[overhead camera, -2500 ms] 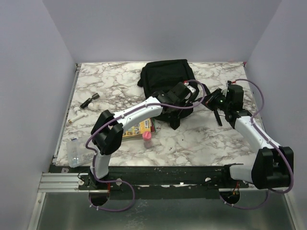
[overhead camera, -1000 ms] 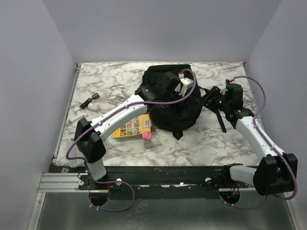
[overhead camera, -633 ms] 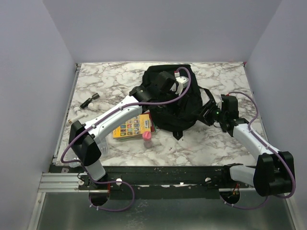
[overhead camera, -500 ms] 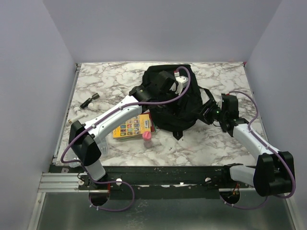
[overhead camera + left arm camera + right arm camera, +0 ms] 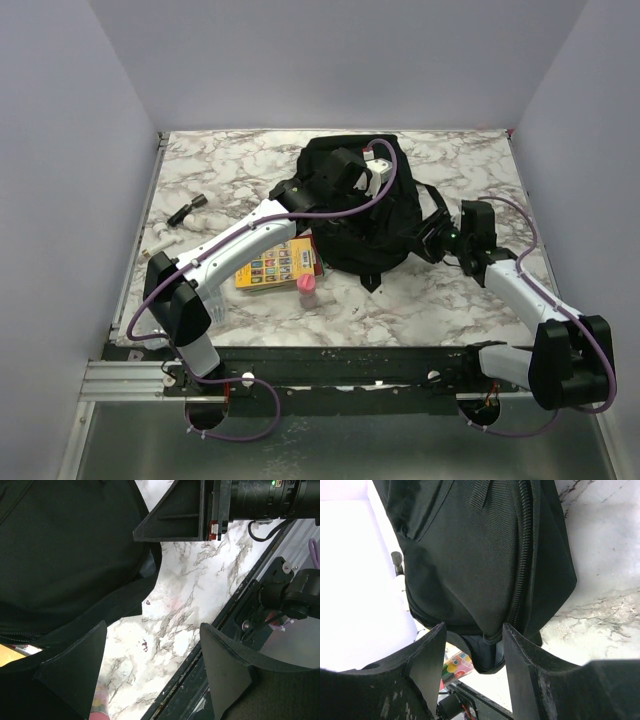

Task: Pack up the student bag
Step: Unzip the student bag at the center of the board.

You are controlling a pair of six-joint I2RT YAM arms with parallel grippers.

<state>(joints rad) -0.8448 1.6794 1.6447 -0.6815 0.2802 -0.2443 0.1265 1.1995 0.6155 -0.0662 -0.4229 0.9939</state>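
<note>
The left gripper (image 5: 152, 627) has swung over the soft black fabric backpack (image 5: 370, 240) and the right gripper (image 5: 474, 627) faces its zip (image 5: 520, 570), both gaping empty, likely to open it.

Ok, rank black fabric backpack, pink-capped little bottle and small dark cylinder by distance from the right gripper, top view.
1. Black fabric backpack, beside the right gripper.
2. Pink-capped little bottle, front centre.
3. Small dark cylinder, far left.

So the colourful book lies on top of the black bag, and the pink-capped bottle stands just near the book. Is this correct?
Not quite. The top external view shows the colourful book lying on the table, at the near-left edge of the black bag, not on top of it. The pink-capped bottle does stand just near the book.
</note>
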